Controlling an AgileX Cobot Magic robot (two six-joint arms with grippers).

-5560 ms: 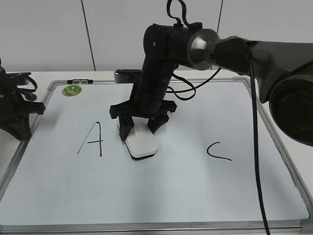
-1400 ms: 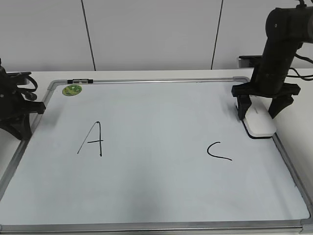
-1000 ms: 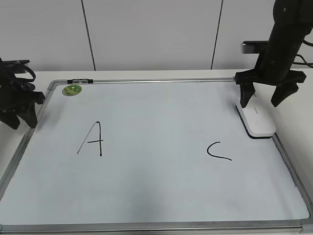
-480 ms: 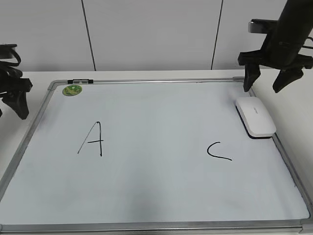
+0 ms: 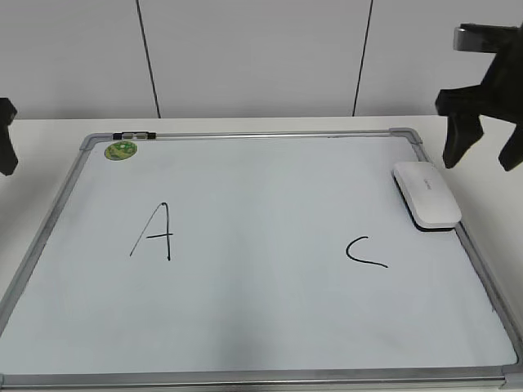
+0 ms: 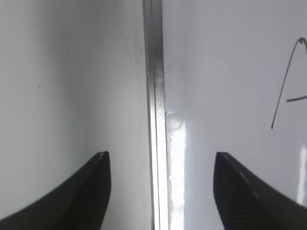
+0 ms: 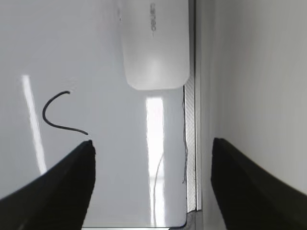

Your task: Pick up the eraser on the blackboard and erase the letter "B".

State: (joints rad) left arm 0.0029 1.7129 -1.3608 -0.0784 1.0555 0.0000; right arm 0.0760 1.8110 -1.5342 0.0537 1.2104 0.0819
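Note:
The white eraser lies flat on the whiteboard against its right frame; it also shows in the right wrist view. No letter "B" shows on the board; the space between the black "A" and the black "C" is bare. My right gripper is open and empty, raised above and to the right of the eraser; it also shows in the right wrist view. My left gripper is open and empty over the board's left frame; only a bit of it shows in the exterior view.
A small round green magnet sits at the board's far left corner, next to a dark clip on the top frame. The board lies on a white table in front of a pale wall.
The eraser was wiped mid-board, carried to the right frame and let go. My right gripper has risen up and right off it. My left gripper has risen and moved left.

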